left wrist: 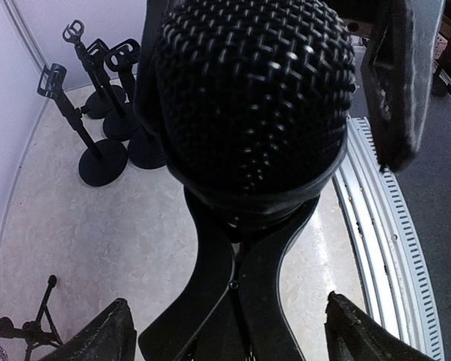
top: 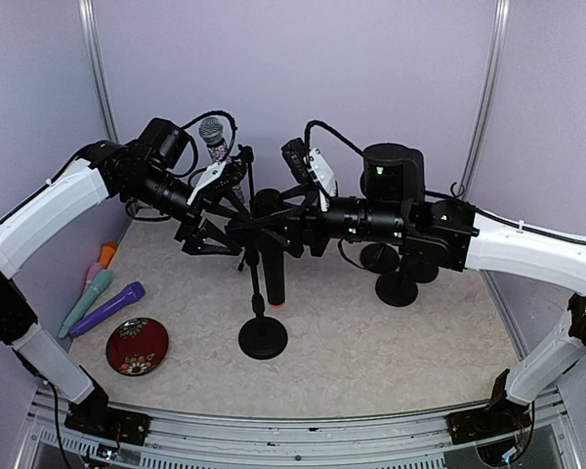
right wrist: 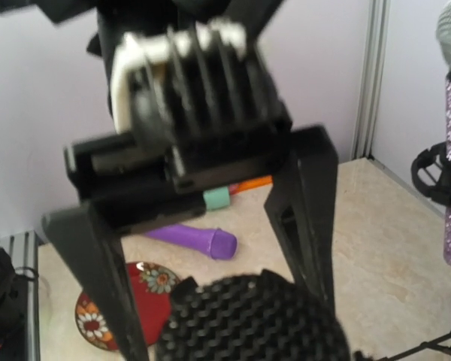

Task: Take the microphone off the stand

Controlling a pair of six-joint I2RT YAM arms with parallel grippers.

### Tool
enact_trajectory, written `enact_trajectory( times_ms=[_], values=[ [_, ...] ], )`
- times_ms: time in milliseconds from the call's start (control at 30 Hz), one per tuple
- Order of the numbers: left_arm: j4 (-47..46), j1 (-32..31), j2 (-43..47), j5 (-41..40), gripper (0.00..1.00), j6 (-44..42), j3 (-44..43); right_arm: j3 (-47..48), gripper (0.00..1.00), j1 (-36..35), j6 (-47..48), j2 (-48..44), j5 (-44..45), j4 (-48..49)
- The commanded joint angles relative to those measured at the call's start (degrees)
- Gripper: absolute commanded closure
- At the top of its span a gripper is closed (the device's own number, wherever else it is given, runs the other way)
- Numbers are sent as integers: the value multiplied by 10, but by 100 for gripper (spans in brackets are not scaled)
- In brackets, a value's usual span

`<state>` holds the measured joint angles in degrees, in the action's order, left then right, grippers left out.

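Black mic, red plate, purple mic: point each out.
black mic [left wrist: 252, 98]: left wrist view, centre of the mesh head.
red plate [top: 137, 346]: top view, middle of the face.
purple mic [top: 109, 308]: top view, mid-handle.

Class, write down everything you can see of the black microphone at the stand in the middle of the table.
The black microphone has a rounded dark wire-mesh head and a slim black body ending in a reddish ring. It stands about upright, head up, alongside the pole of a round-based stand. The left hand and right hand flank its head; whether either touches it is unclear.
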<state>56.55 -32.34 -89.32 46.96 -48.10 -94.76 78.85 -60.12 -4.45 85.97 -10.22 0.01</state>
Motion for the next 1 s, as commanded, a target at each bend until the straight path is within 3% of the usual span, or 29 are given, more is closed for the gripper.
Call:
enact_trajectory(
  times_ms=[0,133,300,433,500,567,600,667,967],
  values=[
    [28,-3,-10,18,20,-33,-27,20,32,1,10,21,-8,-10],
    [35,-3,-22,14,32,-45,-40,26,41,5,10,26,-11,-6],
    [40,-3,-38,18,48,-55,-46,33,60,10,12,24,-11,-8],
    [41,-3,-50,11,55,-53,-51,33,67,9,17,13,-12,-9],
    [45,-3,-56,3,53,-53,-54,31,69,9,21,7,-10,-10],
    [50,-5,-60,-7,30,-51,-57,25,70,10,23,3,-9,-8],
    [51,-5,-60,-11,26,-49,-56,22,71,11,24,2,-9,-7],
    [54,-5,-57,-16,26,-53,-56,20,72,11,25,2,-12,-6],
    [66,-3,-70,-16,72,-64,-72,33,76,14,32,7,-21,-10]
  ],
)
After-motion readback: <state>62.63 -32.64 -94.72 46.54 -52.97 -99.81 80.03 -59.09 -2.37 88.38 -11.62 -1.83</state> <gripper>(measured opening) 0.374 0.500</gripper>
